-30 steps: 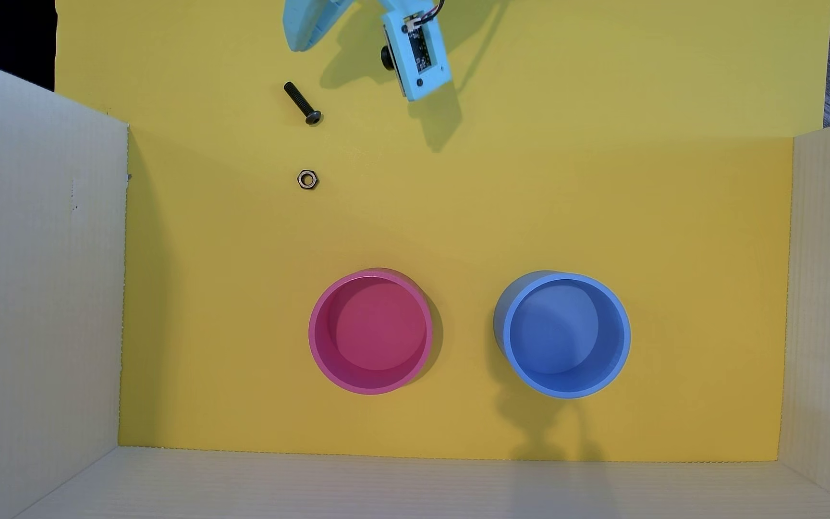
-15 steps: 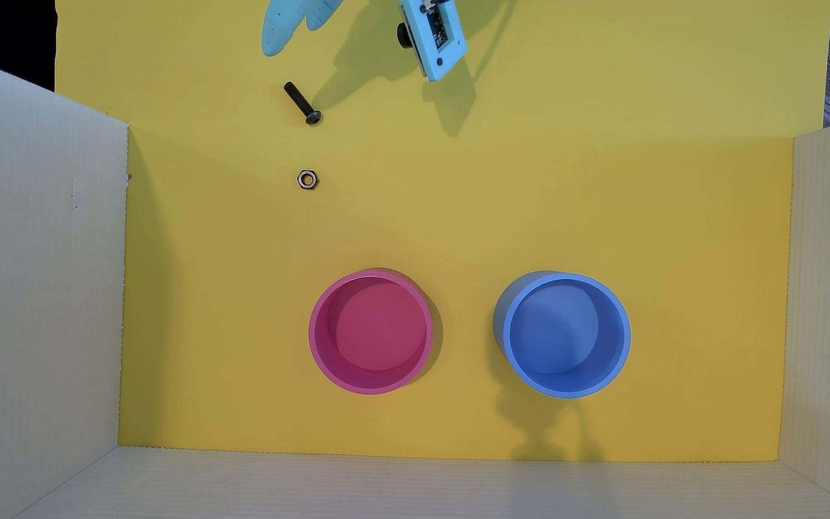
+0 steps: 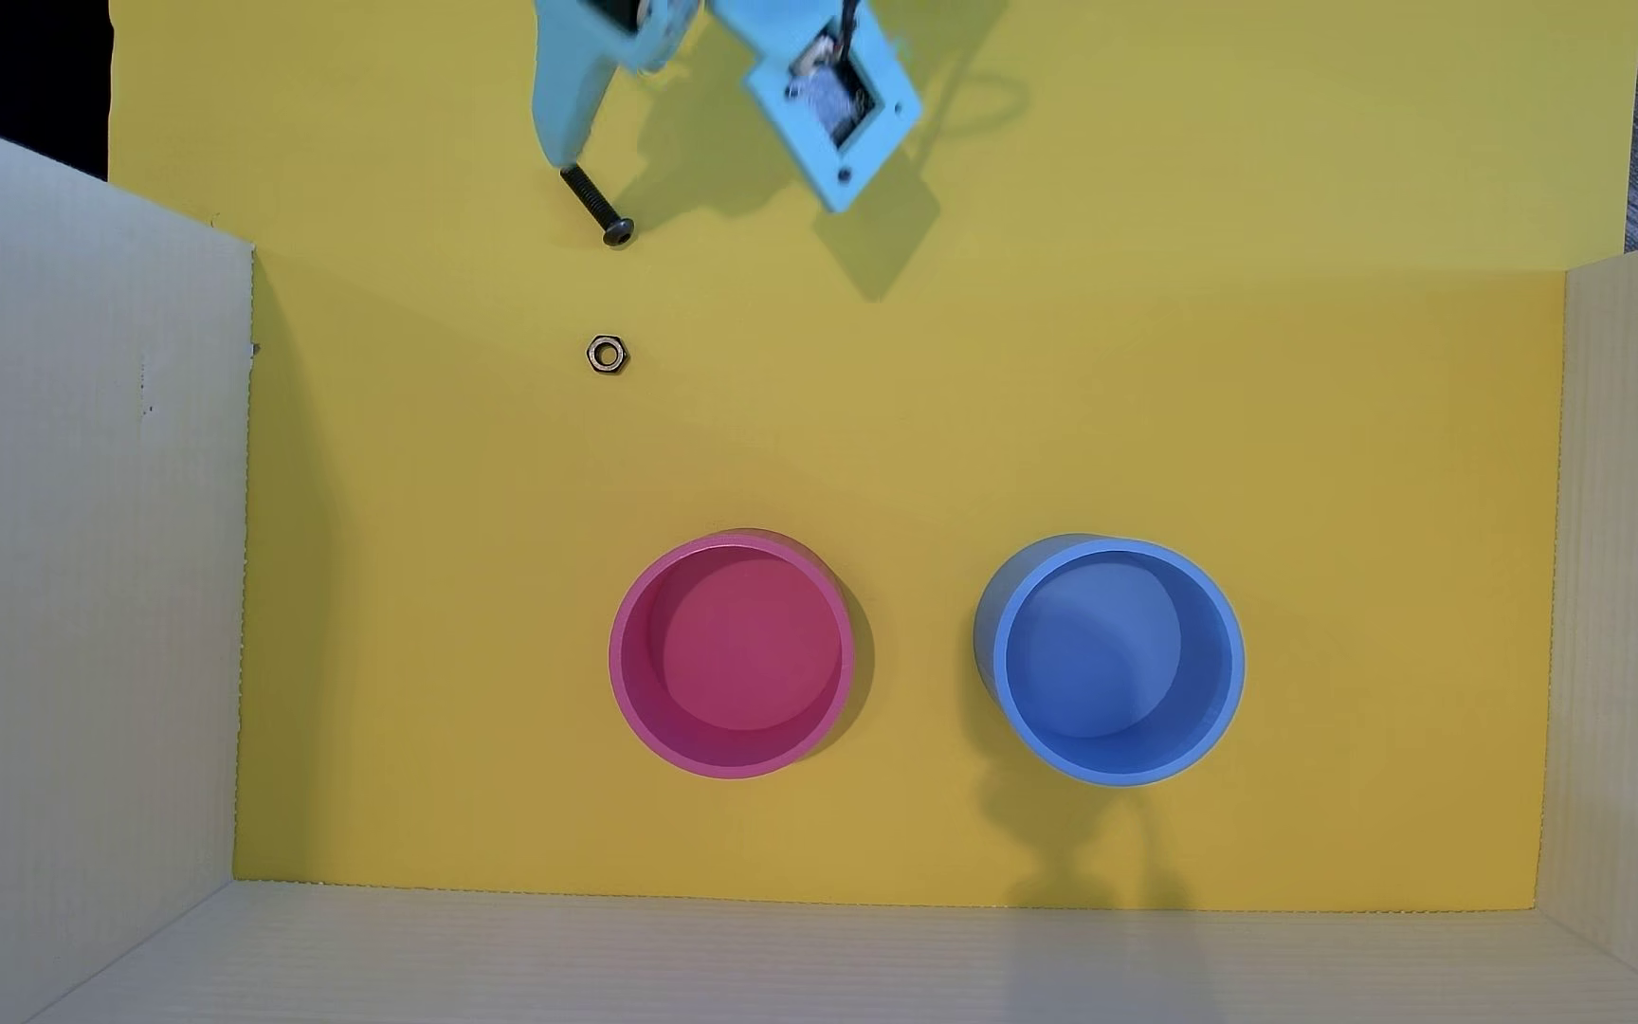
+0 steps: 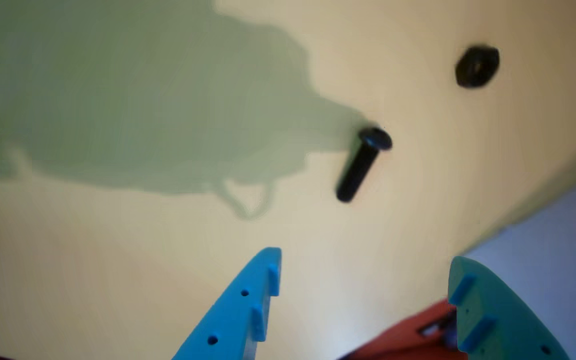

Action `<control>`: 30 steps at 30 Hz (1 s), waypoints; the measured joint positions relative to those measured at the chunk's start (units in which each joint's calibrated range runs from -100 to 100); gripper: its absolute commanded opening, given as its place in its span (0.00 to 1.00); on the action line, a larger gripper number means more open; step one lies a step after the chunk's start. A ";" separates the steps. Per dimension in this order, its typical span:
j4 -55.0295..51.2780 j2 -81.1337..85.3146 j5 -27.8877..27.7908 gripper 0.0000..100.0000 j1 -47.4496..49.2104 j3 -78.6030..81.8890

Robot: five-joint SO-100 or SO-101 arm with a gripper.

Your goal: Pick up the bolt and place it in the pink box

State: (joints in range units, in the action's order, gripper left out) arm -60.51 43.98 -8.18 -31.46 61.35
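A: Going left to right in the overhead view, what lies on the yellow counter (image 3: 1189,394)?

B: First the small black metal bolt (image 3: 597,206), flat on its side near the top edge, its rounded head pointing down the picture. Just below it sits a small silver hex nut (image 3: 607,354). Further down stands the round pink plastic box (image 3: 731,655), empty, and to its right a round blue plastic container (image 3: 1111,660), also empty.

A: And the light-blue hand (image 4: 365,270)?

B: Its two fingers are spread apart and hold nothing. In the wrist view the bolt (image 4: 363,162) lies ahead of the tips, roughly in line with the gap, untouched. In the overhead view one finger's tip looks very near the threaded end.

A: What could go wrong?

B: The bolt is thin and round, so a finger landing on it rather than beside it would probably roll or push it away. A closure near the threaded tip might pivot it out. The nut (image 4: 477,66) is near enough to be knocked. Later, the blue container could be mistaken for the pink one.
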 measured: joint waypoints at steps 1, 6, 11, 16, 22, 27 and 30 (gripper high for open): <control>0.94 -2.46 0.29 0.23 -0.07 -0.81; 7.37 -11.44 0.63 0.23 -0.29 -1.80; 11.31 -16.95 0.63 0.23 -0.29 -1.98; 14.48 -21.44 1.51 0.23 -0.29 -3.15; 14.73 -27.63 1.56 0.23 -0.22 -7.48; 14.82 -32.80 1.56 0.23 -0.22 -10.36; 14.82 -35.08 1.76 0.19 -0.22 -11.98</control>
State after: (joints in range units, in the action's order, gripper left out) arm -45.70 8.90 -6.42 -31.68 49.37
